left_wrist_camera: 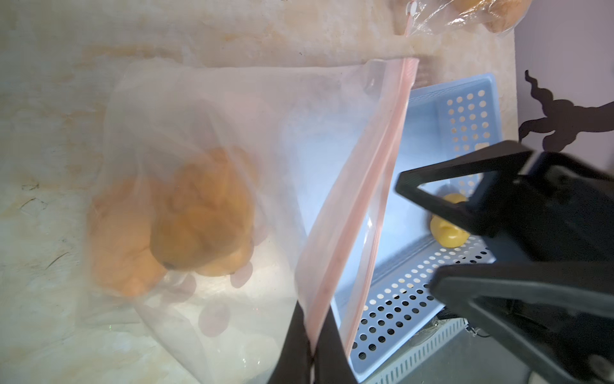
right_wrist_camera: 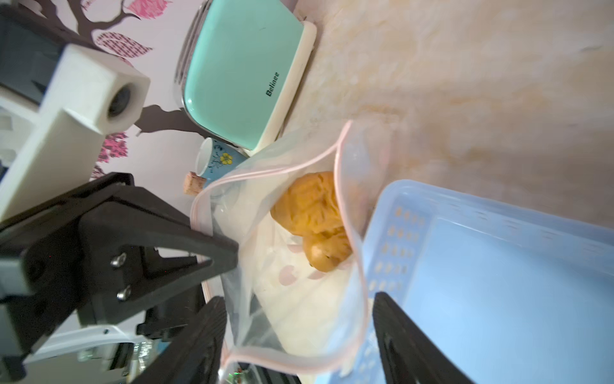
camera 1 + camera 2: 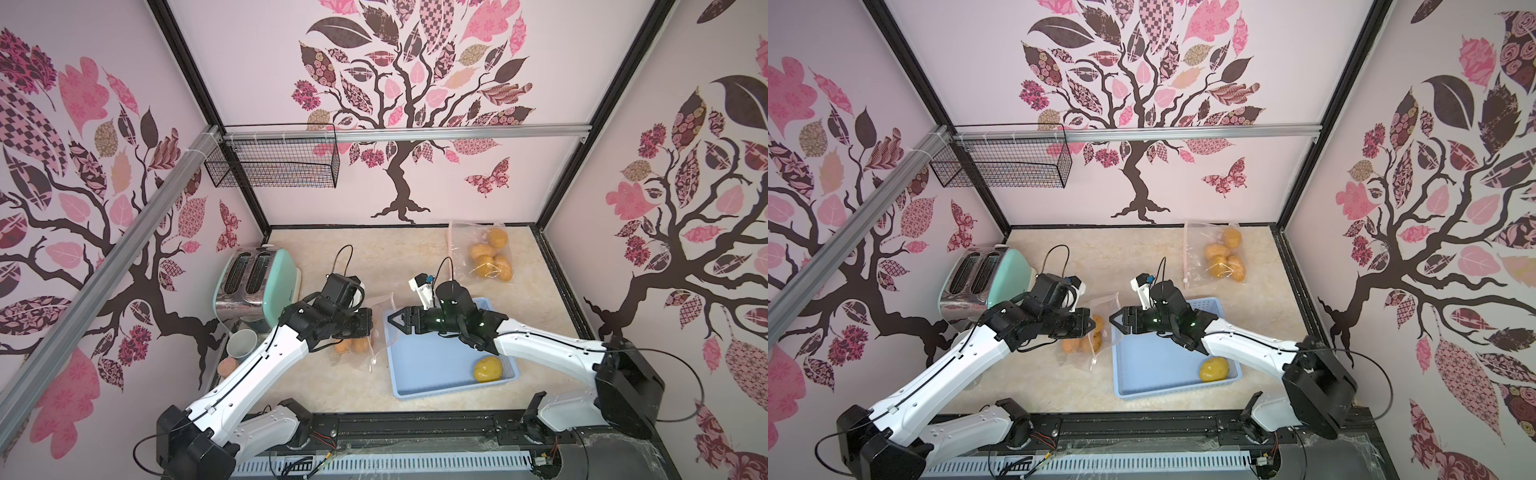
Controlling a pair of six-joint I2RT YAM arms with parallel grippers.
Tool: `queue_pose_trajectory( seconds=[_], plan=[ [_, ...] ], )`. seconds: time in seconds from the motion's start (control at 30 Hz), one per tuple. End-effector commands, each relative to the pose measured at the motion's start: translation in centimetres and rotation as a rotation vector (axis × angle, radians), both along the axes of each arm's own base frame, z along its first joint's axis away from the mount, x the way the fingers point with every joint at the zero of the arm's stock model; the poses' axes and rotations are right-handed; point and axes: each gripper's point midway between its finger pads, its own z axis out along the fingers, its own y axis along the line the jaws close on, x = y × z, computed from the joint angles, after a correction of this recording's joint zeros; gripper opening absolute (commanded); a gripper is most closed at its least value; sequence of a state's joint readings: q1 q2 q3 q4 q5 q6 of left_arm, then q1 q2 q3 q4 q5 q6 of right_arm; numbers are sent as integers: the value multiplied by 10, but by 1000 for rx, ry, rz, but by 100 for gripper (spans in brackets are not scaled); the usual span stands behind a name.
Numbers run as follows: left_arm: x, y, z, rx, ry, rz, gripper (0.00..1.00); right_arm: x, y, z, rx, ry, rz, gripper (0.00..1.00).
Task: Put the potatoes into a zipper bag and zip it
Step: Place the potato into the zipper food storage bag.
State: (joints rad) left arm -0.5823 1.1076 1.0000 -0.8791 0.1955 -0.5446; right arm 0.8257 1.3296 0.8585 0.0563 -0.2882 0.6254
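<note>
Left jaws were clamped shut on the pink zipper strip (image 1: pixel 365 186) of the zipper bag (image 1: pixel 232 116), pinching it near the middle of one side of the mouth and holding that edge up off the bench (image 3: pixel 353 249). Right jaws stood wide apart with nothing in them. In the right wrist view the open bag mouth sat in the gap between the two fingers (image 2: pixel 206 332). I couldn't tell whether either finger touched the film.

Clock directions below are from the top views, with 12 at the back wall.

- My two sets of jaws faced each other tip to tip, close together. The left pointed to 3 and the right to 9, over the 10 o'clock corner of the blue basket (image 3: pixel 432 361).
- The bag lay just beside the basket at its 9 o'clock.
- The bagged potatoes (image 3: pixel 353 345) were a clump of orange-brown ones low in the bag. They sat at about 7 o'clock from the left jaw tips and 8 o'clock from the right, near but not touched.
- One yellow potato (image 3: pixel 488 369) was loose in the basket's 4 o'clock corner. It was at 4 o'clock from the right jaws, well apart, beside my right arm (image 3: pixel 540 345).
- A second bag (image 3: pixel 461 241) lay flat at 1 o'clock from the basket, near the back wall, with four potatoes inside.
- The toaster (image 3: pixel 257 282) was at 10 o'clock from the held bag, with a cup (image 3: pixel 243 344) just in front of it.
</note>
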Motion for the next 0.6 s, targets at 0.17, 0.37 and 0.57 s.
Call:
queue_pose_trajectory(
  seconds=[0.17,0.37,0.57],
  plan=[
    [1,5,-2,23,-23,-13,0,7,-171,-20,-632,-37,-500,80],
    [-2,2,-8,22,-15,-38,0,-42,-205,-51,-703,172,-515,79],
    [-4,1,-13,11,-15,-48,0,-66,-217,-77,-800,309,-487,79]
  ],
)
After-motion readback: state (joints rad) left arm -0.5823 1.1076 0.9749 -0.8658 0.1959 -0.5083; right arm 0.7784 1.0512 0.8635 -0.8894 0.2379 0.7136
